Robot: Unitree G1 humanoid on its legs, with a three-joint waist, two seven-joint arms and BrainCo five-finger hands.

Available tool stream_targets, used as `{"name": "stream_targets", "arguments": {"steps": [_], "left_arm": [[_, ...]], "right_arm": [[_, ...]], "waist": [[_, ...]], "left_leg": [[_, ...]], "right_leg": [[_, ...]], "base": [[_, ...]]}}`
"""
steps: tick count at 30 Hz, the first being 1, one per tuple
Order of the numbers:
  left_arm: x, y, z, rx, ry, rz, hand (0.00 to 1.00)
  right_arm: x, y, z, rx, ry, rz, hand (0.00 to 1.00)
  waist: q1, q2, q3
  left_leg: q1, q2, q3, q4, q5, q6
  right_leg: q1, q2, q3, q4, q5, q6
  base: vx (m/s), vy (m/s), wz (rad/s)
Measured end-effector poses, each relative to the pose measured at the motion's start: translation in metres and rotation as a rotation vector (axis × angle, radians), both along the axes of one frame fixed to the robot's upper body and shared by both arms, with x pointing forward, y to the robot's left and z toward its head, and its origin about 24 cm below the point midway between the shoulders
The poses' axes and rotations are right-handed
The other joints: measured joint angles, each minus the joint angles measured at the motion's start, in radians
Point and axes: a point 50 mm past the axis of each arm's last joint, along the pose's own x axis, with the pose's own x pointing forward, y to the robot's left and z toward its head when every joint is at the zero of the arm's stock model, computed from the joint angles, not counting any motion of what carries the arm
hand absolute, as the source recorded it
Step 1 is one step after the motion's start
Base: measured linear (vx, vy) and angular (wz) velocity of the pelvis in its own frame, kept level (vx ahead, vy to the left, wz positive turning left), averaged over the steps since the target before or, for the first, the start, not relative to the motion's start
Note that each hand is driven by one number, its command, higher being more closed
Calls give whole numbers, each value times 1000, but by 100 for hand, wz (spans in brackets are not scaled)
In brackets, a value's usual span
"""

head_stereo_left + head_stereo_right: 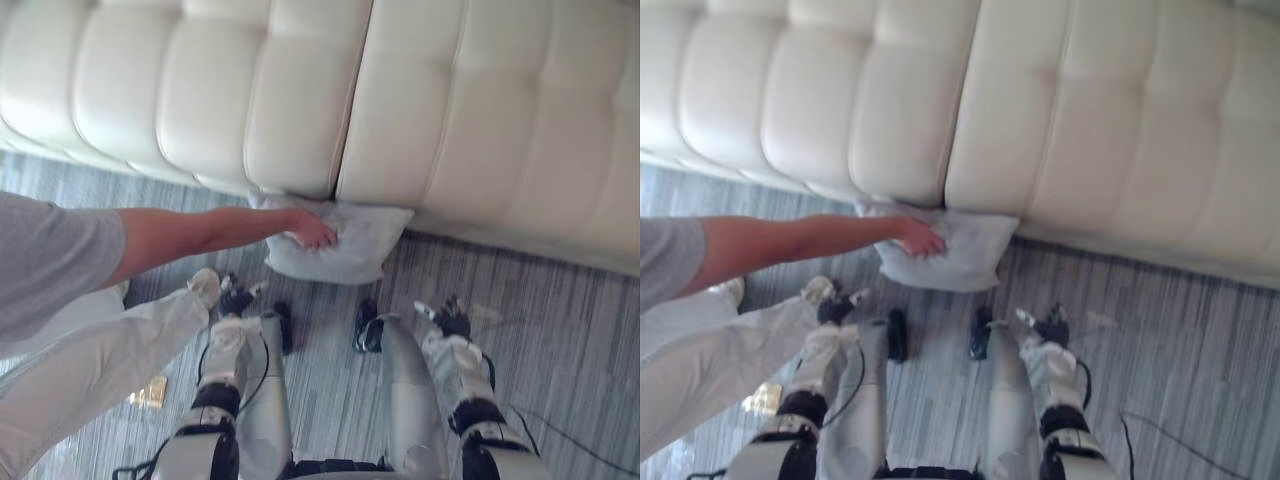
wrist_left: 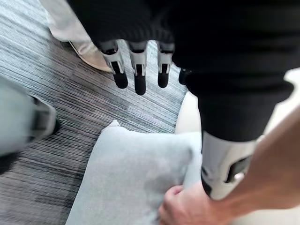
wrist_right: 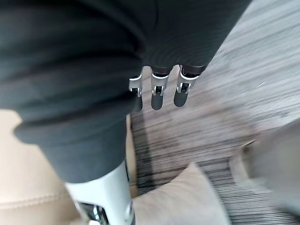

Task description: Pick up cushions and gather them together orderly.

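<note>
The left hand (image 2: 139, 75) hangs low over the floor. Its fingers (image 2: 119, 70) are straight and a little apart, and its thumb (image 2: 224, 164) stands away from them. It has hold of nothing. The right hand (image 3: 159, 91) is in the same state: its fingers are stretched out and point down at the carpet (image 1: 560, 330), and nothing is between them and the thumb. In the head views both hands are on the near side of the scene, the left one to the left and the right one to the right.

The cushion (image 1: 350, 245) is light grey and lies flat on the grey striped carpet. It is a little farther away than the two hands and roughly between them. Its far edge is pushed against the bottom front of the sofa (image 1: 300, 90), just below the seam where two seat sections meet. Neither robot hand touches the cushion; both are near it but apart from it.

A person's hand (image 1: 312, 233) grips the middle of the cushion. The bare forearm reaches in from the left, out of a grey sleeve (image 1: 50, 260). The person's leg in light trousers (image 1: 90, 360) crosses the near left area, and a light shoe (image 1: 205, 287) rests on the carpet just beside the left hand.

The sofa is cream coloured with padded, stitched panels, and it runs across the whole far side.
</note>
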Motion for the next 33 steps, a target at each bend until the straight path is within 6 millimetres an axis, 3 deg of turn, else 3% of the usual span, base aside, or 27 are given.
{"name": "stream_targets", "arguments": {"steps": [1,2,4,6,11,17,21,26,31,33], "left_arm": [[10,-2,16,4,-46,-7,0],[13,-4,20,1,-58,-8,0],[25,-12,41,-11,-122,-17,0],[30,-19,50,-6,-148,-37,0],[35,-38,62,-9,-185,-81,0],[35,-54,62,6,-183,-125,0],[27,-61,47,15,-146,-147,0],[7,-64,15,12,-65,-157,0],[-23,-59,-25,11,47,-161,0],[-50,-56,-52,7,134,-178,0]], "right_arm": [[15,5,23,4,-74,11,0],[19,7,30,3,-93,13,0],[34,17,63,15,-202,20,0],[39,20,76,15,-236,22,0],[45,32,89,-1,-267,61,0],[44,46,83,-13,-252,99,0],[38,46,68,-30,-209,107,0],[11,37,22,-44,-94,101,0],[-30,30,-20,-51,-3,105,0],[-60,29,-52,-43,103,124,0]], "waist": [[-2,2,12],[-3,1,15],[-8,3,22],[-11,3,22],[-16,3,22],[-22,3,22],[-24,4,23],[-33,2,18],[-32,2,3],[-31,2,-63]], "left_leg": [[-41,4,-1,13,2,-1],[-49,4,-1,16,2,-1],[-96,8,-9,30,3,-2],[-109,7,-12,32,3,-2],[-112,5,-14,25,5,-5],[-109,-8,-21,-1,28,-11],[-50,-7,-21,-25,32,-18],[141,-12,-4,-150,67,-13],[341,-27,27,-274,94,-8],[431,-35,39,-337,104,-10]], "right_leg": [[-40,1,0,13,2,-3],[-50,1,0,17,2,-4],[-93,3,-4,29,3,-4],[-107,3,-4,34,3,-4],[-110,3,-5,31,2,-4],[-109,0,-12,21,4,-6],[-52,1,-16,-3,13,-14],[136,4,-22,-123,45,-7],[319,5,-13,-227,68,0],[395,6,-9,-274,74,7]], "base": [[-44,-31,-7],[-14,-37,-2],[21,-40,1],[17,-18,1],[0,-13,1],[-40,-44,7],[-30,-31,-4],[-4,-6,0],[20,13,-6],[83,5,-7]]}}
